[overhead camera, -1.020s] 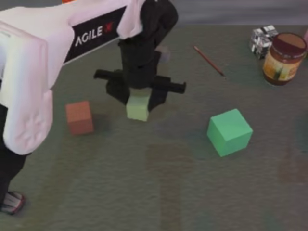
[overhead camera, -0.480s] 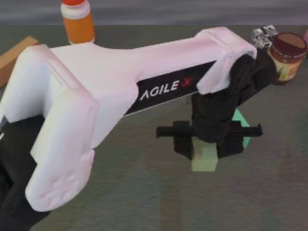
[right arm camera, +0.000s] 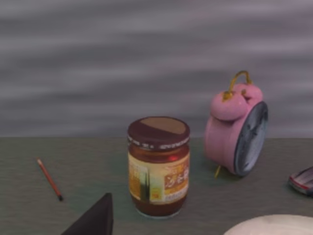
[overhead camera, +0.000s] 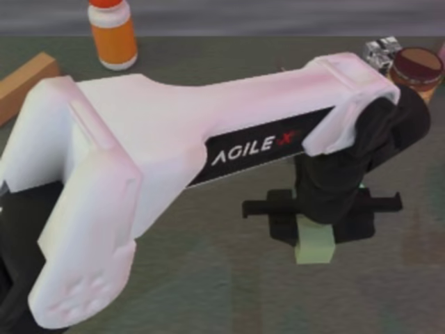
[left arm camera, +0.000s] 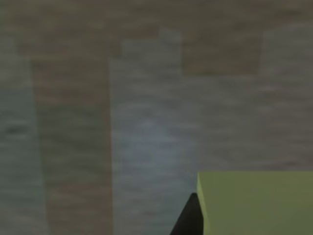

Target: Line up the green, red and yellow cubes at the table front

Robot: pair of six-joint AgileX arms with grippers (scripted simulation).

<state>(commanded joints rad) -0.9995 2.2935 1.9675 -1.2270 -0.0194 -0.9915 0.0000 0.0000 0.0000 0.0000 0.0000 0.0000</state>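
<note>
Overhead, the left tool (overhead camera: pixel 314 226) pinches the small pale yellow matte cube (overhead camera: pixel 314 243) toward five o'clock; releasing now could knock the hidden green cube.

Top view looks down at a slant from above the table (overhead camera: pixel 208 292), close enough that the left arm (overhead camera: pixel 174 153) fills most of it. Left wrist view sits very near the table, facing down, with the yellow cube (left arm camera: pixel 257 203) at its edge; that cube also shows in top view (overhead camera: pixel 314 245). Right wrist view sits low, looking level across the table at the jar (right arm camera: pixel 159 166), clock (right arm camera: pixel 237 129) and pencil (right arm camera: pixel 50 179); top view shares the jar (overhead camera: pixel 416 69).
</note>
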